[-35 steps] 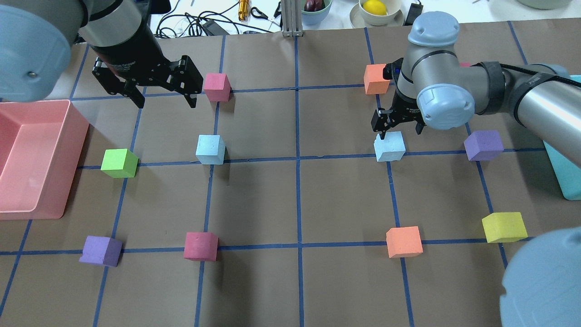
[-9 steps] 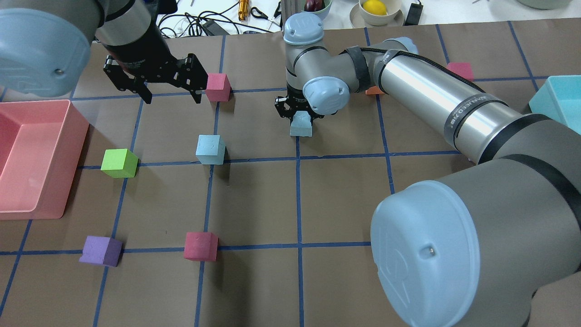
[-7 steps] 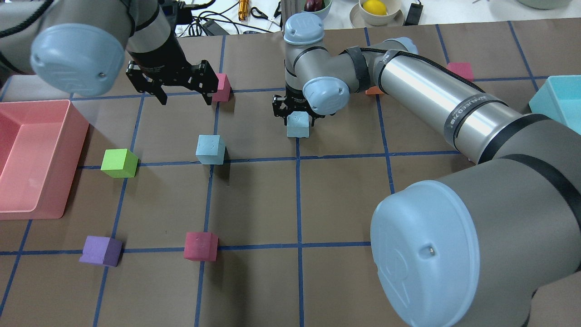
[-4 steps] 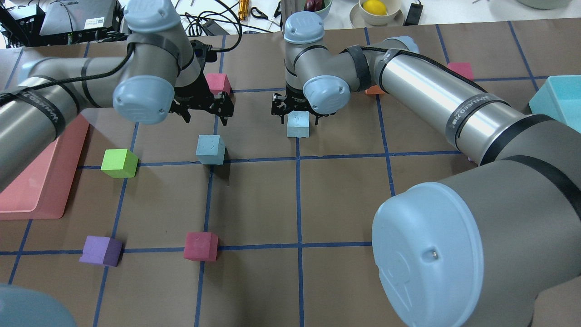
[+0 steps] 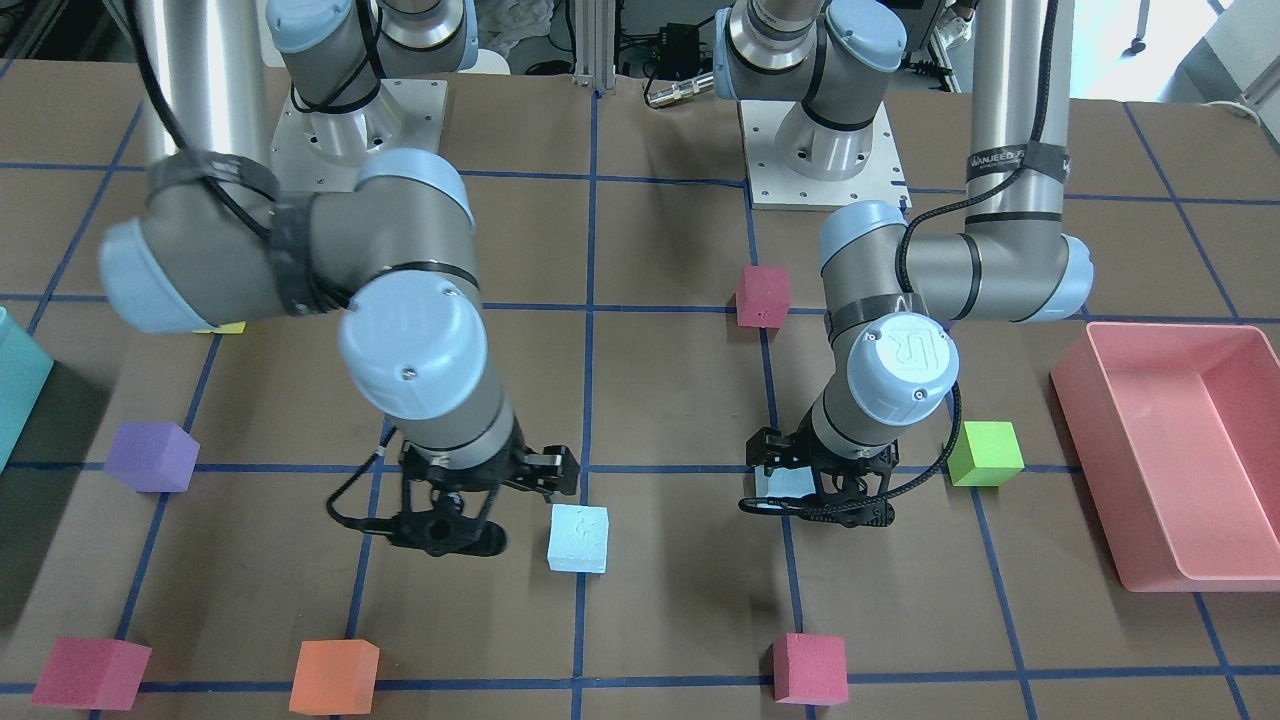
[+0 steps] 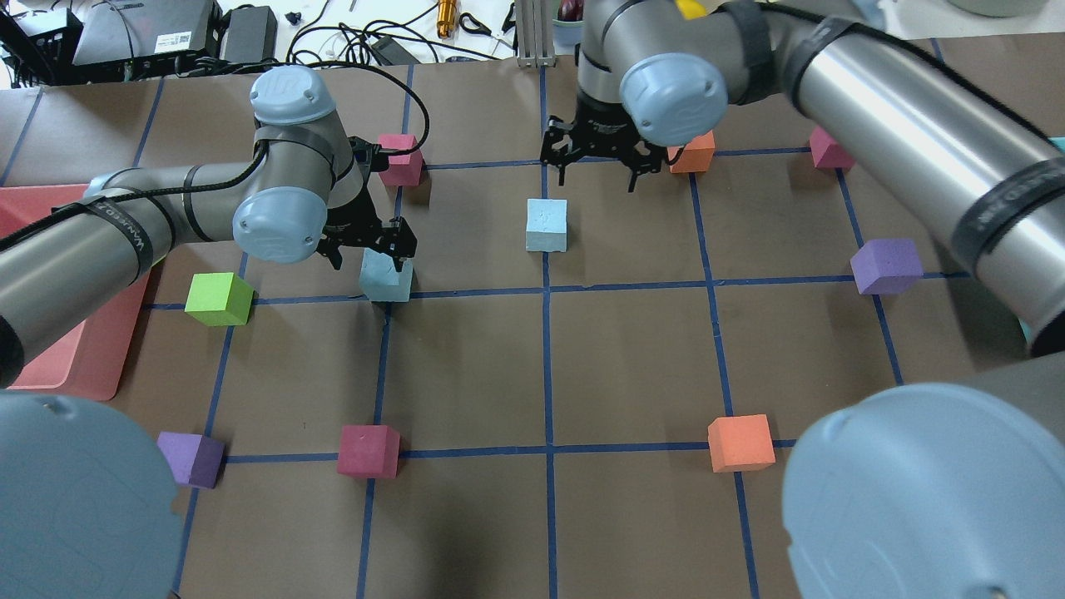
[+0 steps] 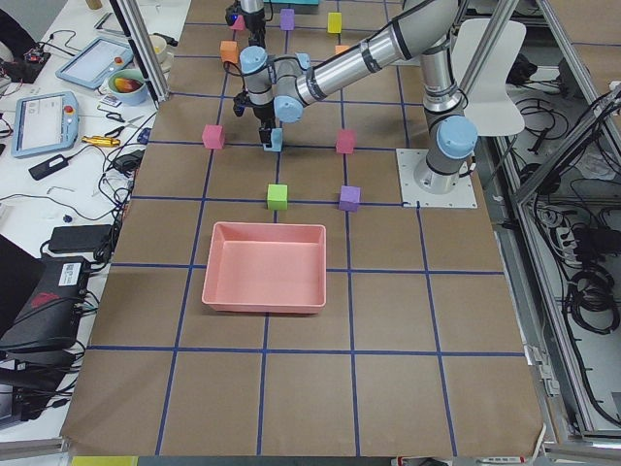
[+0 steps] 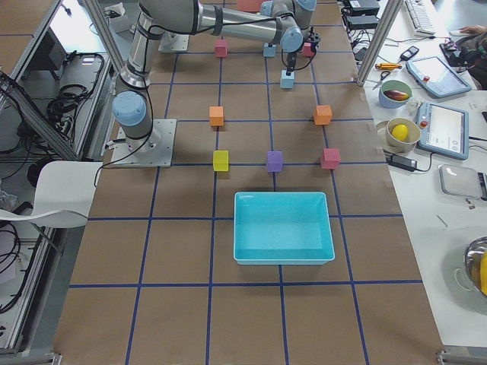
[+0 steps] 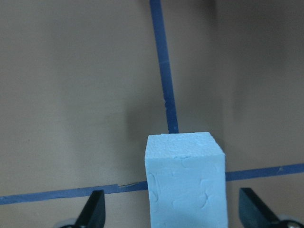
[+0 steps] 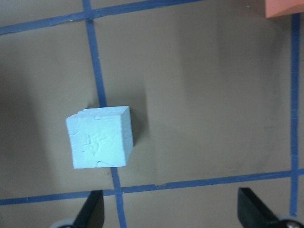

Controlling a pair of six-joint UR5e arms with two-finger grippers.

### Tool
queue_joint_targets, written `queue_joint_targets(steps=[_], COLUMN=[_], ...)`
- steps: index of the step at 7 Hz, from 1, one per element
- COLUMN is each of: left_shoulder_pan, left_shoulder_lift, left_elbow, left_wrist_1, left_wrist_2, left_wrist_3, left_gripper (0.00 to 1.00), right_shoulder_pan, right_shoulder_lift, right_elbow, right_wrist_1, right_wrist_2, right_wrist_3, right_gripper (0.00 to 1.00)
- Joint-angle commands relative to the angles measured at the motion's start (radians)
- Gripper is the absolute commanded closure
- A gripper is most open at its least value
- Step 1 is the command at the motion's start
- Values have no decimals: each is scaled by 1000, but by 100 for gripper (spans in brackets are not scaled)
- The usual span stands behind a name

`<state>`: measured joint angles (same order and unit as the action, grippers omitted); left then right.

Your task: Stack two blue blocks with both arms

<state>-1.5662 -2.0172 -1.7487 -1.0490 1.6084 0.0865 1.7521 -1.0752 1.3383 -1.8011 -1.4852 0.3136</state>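
Observation:
Two sky-blue blocks sit on the brown table. One blue block (image 6: 387,283) lies below the fingers of my left gripper (image 6: 371,262), which is just above it and open; the left wrist view shows this block (image 9: 185,183) between both wide-set fingertips (image 9: 92,213). The other blue block (image 6: 547,225) stands free near the centre line. My right gripper (image 6: 597,179) is open and empty, raised just beyond it. The right wrist view shows that block (image 10: 99,137) apart from the fingers. The front view shows both blocks (image 5: 578,537) (image 5: 785,483).
A green cube (image 6: 218,298) lies left of the left gripper, a pink cube (image 6: 400,158) just behind it. An orange cube (image 6: 695,152) sits beside the right gripper. A pink bin (image 5: 1090,470) stands at the robot's left, a teal bin (image 8: 283,196) at its right.
My right gripper has let go of its blue block near the centre line and drawn up and back. My left gripper is coming down above the other blue block.

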Motion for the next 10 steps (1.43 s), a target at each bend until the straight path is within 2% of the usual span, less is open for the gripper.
queue_joint_targets(steps=[1,3,4,6,7,8,9,10], left_shoulder_pan=[2,2,2,0,0,0,0,0], left_shoulder_lift=[-17,-20,-26,-43,-43,-41,-41,-37], left_elbow=[-6,-11,-14,-17,-15,-12,-12,-5], left_wrist_1=[11,11,11,37,37,41,58,60], left_wrist_2=[-24,-44,-117,-124,-121,-114,-111,-111], left_wrist_3=[-8,-7,-7,-7,2,9,9,7], left_gripper=[0,0,0,2,2,29,63,85], right_shoulder_pan=[-104,-167,-193,-198,-200,-200,-201,-201], right_shoulder_lift=[-153,-384,-496,-534,-532,-532,-528,-528], right_elbow=[95,281,312,311,309,297,298,301], right_wrist_1=[72,80,144,207,241,287,281,278], right_wrist_2=[16,-13,-35,-37,-76,-114,-116,-118], right_wrist_3=[-143,-247,-263,-264,-269,-272,-298,-321], right_gripper=[0,0,0,0,0,0,0,0])
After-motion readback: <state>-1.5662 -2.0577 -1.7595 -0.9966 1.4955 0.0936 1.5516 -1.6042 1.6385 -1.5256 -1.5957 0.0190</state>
